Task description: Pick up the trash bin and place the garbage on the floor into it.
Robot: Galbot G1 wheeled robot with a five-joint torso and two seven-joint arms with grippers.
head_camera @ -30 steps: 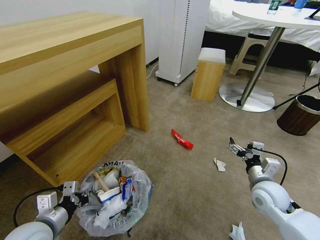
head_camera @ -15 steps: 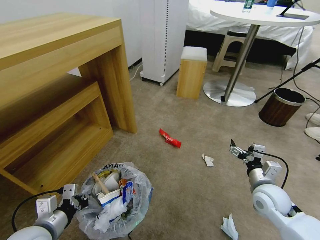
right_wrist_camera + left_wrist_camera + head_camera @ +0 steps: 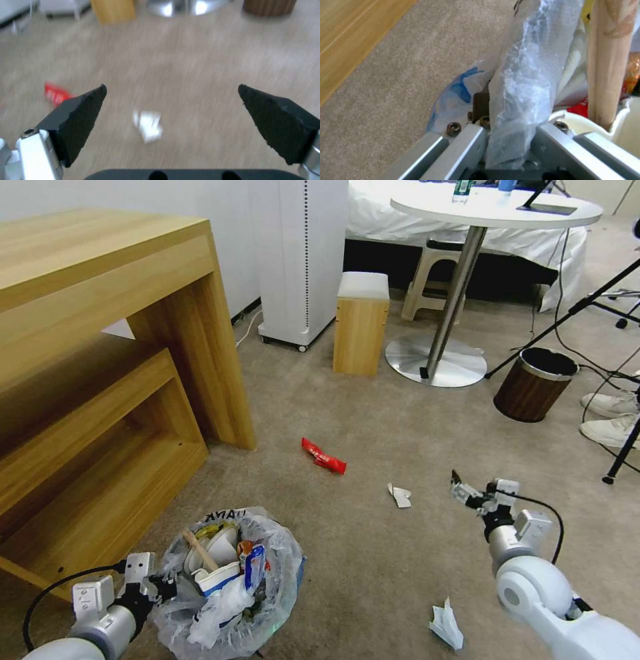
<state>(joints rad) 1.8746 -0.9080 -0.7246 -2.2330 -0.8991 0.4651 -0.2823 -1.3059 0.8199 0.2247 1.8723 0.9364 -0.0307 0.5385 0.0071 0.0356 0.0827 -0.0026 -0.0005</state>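
— So where is the trash bin [image 3: 230, 580]?
— Low at the robot's left, beside the wooden desk [image 3: 100, 347]; the left gripper [image 3: 510, 140] is clamped on its bagged rim.
— And the right gripper [image 3: 467, 492]?
— Fingers spread wide, holding nothing, above open floor [image 3: 373, 400]; a paper scrap [image 3: 400, 495] lies just beside it, a red wrapper [image 3: 323, 456] farther off, a tissue [image 3: 447, 625] nearer the robot.

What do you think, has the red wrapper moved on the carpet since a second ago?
No. The red wrapper keeps its spacing from the paper scrap and the desk leg; the whole head view shifted, so the camera moved.
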